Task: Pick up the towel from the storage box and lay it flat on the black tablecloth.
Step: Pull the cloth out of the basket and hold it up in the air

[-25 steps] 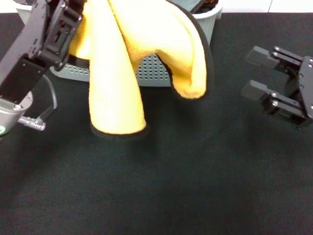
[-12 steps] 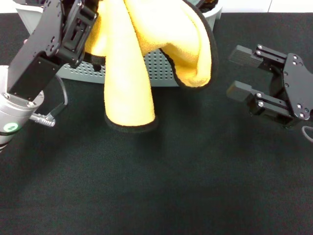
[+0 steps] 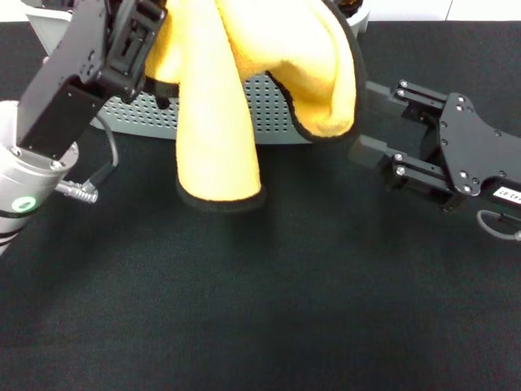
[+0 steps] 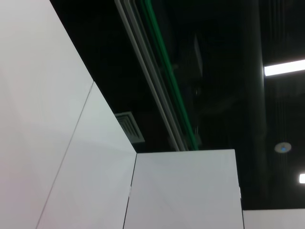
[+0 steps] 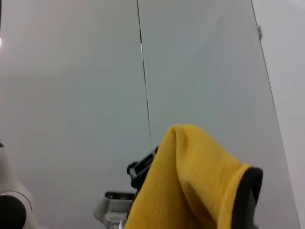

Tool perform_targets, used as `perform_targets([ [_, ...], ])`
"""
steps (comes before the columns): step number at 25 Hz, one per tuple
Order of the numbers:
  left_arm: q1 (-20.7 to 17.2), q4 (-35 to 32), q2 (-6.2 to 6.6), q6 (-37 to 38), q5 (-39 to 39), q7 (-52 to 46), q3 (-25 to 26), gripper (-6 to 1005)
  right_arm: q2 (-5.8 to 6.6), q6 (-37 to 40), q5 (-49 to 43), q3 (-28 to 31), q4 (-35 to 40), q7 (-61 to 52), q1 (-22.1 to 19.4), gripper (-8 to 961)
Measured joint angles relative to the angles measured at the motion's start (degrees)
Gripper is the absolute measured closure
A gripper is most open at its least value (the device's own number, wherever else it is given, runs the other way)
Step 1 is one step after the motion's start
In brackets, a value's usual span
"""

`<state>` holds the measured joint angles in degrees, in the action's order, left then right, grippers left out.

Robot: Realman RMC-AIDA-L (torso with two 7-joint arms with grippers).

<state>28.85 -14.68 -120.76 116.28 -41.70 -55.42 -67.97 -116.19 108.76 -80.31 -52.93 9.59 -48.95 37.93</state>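
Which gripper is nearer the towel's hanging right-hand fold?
The right. The right gripper, jaws open, sits just beside that fold of the towel; the left gripper holds the towel's upper part, farther across.

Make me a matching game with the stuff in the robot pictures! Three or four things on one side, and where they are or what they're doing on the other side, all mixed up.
Things:
1. towel
2. storage box
3. right gripper
4. black tablecloth

Places or states:
A. spread wide under everything
B. open, beside the towel's hanging corner
C. hanging in folds from the left gripper
D. standing behind the towel, perforated wall showing

Pairs: 1-C, 2-D, 3-B, 4-A
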Motion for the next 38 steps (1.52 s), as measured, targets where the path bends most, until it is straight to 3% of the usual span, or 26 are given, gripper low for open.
perform_targets([
  [11, 0.42, 0.0, -0.01, 0.11, 0.76, -0.22, -0.15, 988, 0.0, -0.5, 0.08, -1.11, -0.28, 0.0, 0.04, 370],
  [17, 0.43, -0.23, 0.01, 0.2, 1.02, -0.28, -0.6, 988, 0.0, -1.32, 0.29, -0.86, -0.05, 0.0, 0.27, 523],
  [22, 0.41, -0.41, 0.0, 0.2, 5.79, -0.19, -5.35, 987, -0.01, -2.43, 0.29, -0.79, -0.48, -0.01, 0.85, 678],
  [26, 0.41, -0.54, 0.01, 0.19, 9.33, 0.27, -8.85, 987, -0.01, -2.62, 0.29, -0.75, -0.48, 0.0, 0.94, 699],
  [35, 0.41, -0.38, -0.01, 0.02, 9.65, 1.04, -9.07, 987, 0.0, -2.5, 1.0, -1.02, -0.2, 0.17, 1.12, 726],
  [38, 0.41, -0.18, -0.03, 0.0, 9.68, 1.63, -9.09, 987, 0.0, -2.2, 1.03, -0.96, -0.16, 0.43, 1.08, 784],
])
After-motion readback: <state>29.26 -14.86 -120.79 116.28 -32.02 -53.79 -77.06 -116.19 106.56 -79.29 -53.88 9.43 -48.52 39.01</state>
